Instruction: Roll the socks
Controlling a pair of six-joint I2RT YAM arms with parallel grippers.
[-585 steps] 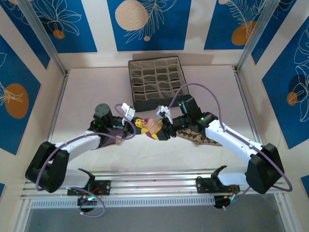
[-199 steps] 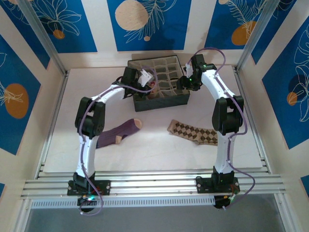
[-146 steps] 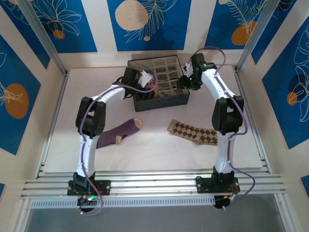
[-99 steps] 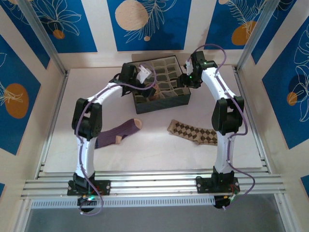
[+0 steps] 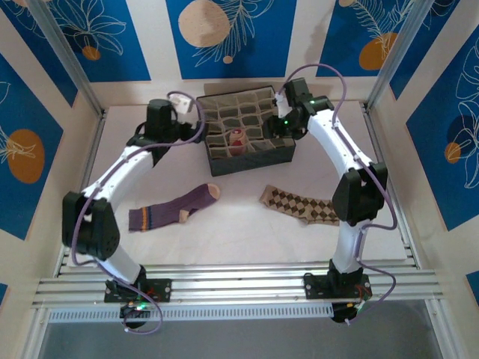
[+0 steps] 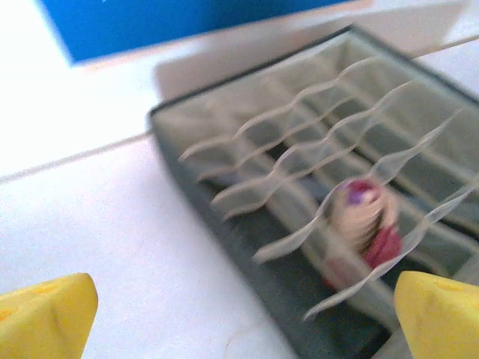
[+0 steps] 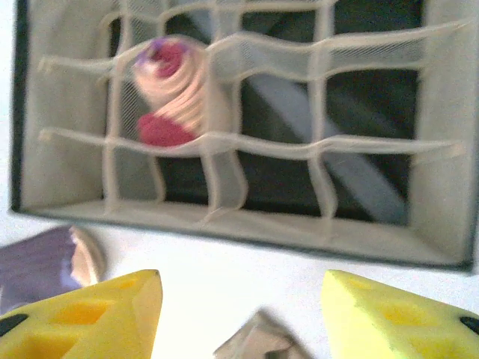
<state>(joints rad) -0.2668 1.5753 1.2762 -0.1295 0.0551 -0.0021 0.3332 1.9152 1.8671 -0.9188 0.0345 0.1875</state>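
Observation:
A rolled beige and maroon sock [image 5: 236, 140] sits in a near-row compartment of the grey box [image 5: 254, 158]; it also shows blurred in the left wrist view [image 6: 364, 223] and in the right wrist view [image 7: 171, 91]. The purple sock [image 5: 176, 209] lies flat on the table, its beige toe [image 7: 84, 253] near the box. The diamond-patterned sock [image 5: 303, 206] lies flat to its right. My left gripper [image 5: 188, 127] [image 6: 243, 321] hangs open beside the box's left end, holding nothing. My right gripper [image 5: 275, 129] [image 7: 243, 321] hovers open over the box's right side.
The box's mesh dividers [image 7: 224, 142] form several small cells, the others without socks. A corner of the diamond sock [image 7: 258, 344] shows below the right fingers. Metal frame posts [image 5: 71, 67] stand at the table's back corners, and a rail [image 5: 239, 284] runs along the near edge.
The left gripper opened, left the rolled sock in the box and drew back to the left of the box. The right gripper moved from the middle of the table to over the box's right side.

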